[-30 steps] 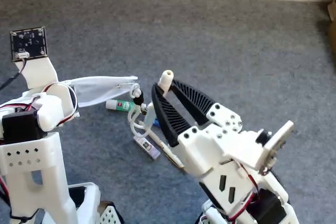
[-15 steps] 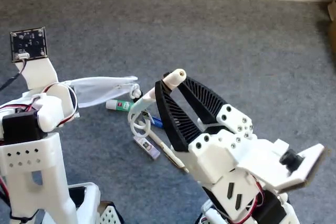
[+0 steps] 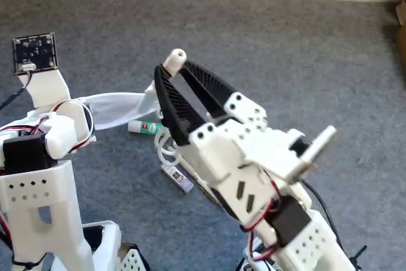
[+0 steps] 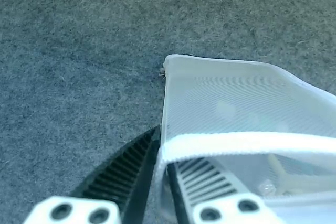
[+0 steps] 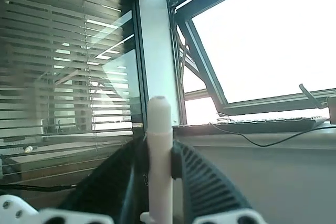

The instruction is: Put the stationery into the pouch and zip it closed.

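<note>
Step in hand (judged): loading one item into the pouch.

Left gripper (image 4: pixel 163 156): jaws narrow, pinched on the white rim band of the mesh pouch (image 4: pixel 236 108). The pouch (image 3: pixel 117 107) hangs off the grey carpet (image 3: pixel 285 49) and runs level away from that arm. How far its mouth gapes I cannot tell.

Right gripper (image 3: pixel 172 69): clamped on a white pen (image 3: pixel 176 56). The pen sits just beyond the pouch's free end and above it. In the right wrist view the pen (image 5: pixel 158 124) stands between the jaws (image 5: pixel 157 156) and points at a window (image 5: pixel 252 40), so its tip faces away from the pouch.

Left on the carpet, below the pouch's free end:
- a white tube with a green band (image 3: pixel 144 128)
- a clear coiled piece (image 3: pixel 166 147)
- a small pale flat piece (image 3: pixel 179 179)

All three lie close together, partly behind the right arm.

How to do it well (judgement):
- Turn the wrist so the pen's length lines up with the pouch's long axis.
- Lead one end of the pen into the mouth instead of dropping it across the rim.
- Hold the left pinch firm; the mesh is limp and would likely fold if pushed.
- Release only once most of the pen is past the rim band.
- Risk: the pen catching on the rim or zip edge and tipping out onto the carpet.
</note>
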`<action>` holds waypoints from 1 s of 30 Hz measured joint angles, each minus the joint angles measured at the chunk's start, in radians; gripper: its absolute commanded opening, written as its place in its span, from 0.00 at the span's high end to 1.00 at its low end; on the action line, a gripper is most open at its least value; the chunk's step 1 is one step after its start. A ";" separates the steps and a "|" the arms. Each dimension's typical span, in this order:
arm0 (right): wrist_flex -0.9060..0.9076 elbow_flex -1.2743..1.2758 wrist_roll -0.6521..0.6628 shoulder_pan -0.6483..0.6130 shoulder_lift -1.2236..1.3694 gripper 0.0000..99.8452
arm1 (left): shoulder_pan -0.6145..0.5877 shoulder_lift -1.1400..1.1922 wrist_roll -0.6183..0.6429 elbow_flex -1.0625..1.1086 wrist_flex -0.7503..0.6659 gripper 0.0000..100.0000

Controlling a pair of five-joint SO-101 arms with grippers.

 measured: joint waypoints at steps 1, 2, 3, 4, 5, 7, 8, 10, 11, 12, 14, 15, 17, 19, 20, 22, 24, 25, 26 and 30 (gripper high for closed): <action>-0.012 0.000 0.000 0.000 0.017 0.99 | 0.000 0.000 0.000 0.000 0.000 0.99; -0.026 0.000 0.000 0.000 0.034 0.99 | 0.000 0.000 0.000 0.000 0.000 0.99; -0.038 0.000 0.000 0.000 0.051 0.99 | 0.000 0.000 0.000 0.000 -0.002 0.99; -0.052 0.000 0.000 0.000 0.068 0.99 | 0.000 0.000 0.000 0.000 -0.003 0.99; -0.066 0.000 0.000 0.000 0.083 0.99 | 0.000 0.000 0.000 0.000 -0.003 0.99; -0.091 0.000 0.000 0.000 0.110 0.99 | 0.000 0.000 0.000 0.000 -0.003 0.99; -0.101 0.000 0.000 0.000 0.124 0.99 | 0.000 0.000 0.000 0.000 -0.003 0.99; -0.118 0.000 0.000 0.000 0.150 0.99 | 0.000 0.000 0.000 0.000 -0.006 0.99; -0.127 0.000 0.000 0.000 0.164 0.99 | 0.000 0.000 0.000 0.000 -0.006 0.99; -0.138 0.000 0.000 0.000 0.178 0.99 | 0.000 0.000 0.000 0.005 -0.014 0.99; -0.161 0.000 0.000 0.000 0.206 0.99 | -0.002 0.000 0.000 0.025 -0.035 0.99; -0.173 0.000 0.000 0.000 0.219 0.99 | -0.002 0.000 0.000 0.032 -0.043 0.99; -0.201 0.000 0.000 0.000 0.244 0.99 | -0.002 -0.002 0.000 0.038 -0.049 0.99; -0.229 0.000 0.000 0.000 0.269 0.99 | -0.002 -0.002 0.000 0.038 -0.049 0.99; -0.242 0.000 0.000 0.000 0.281 0.99 | -0.002 -0.002 0.000 0.038 -0.049 0.99; -0.262 0.000 0.000 0.000 0.307 0.99 | -0.002 -0.002 0.000 0.038 -0.049 0.99; -0.270 0.000 -0.002 0.000 0.334 0.99 | -0.002 -0.002 0.000 0.038 -0.049 0.99; -0.273 0.000 -0.002 -0.002 0.347 0.99 | -0.002 -0.002 0.000 0.038 -0.049 0.99; -0.273 0.000 -0.002 -0.003 0.361 0.99 | -0.002 -0.002 0.000 0.038 -0.049 0.99; -0.273 0.052 -0.003 -0.003 0.382 0.99 | -0.002 -0.002 0.000 0.038 -0.049 0.99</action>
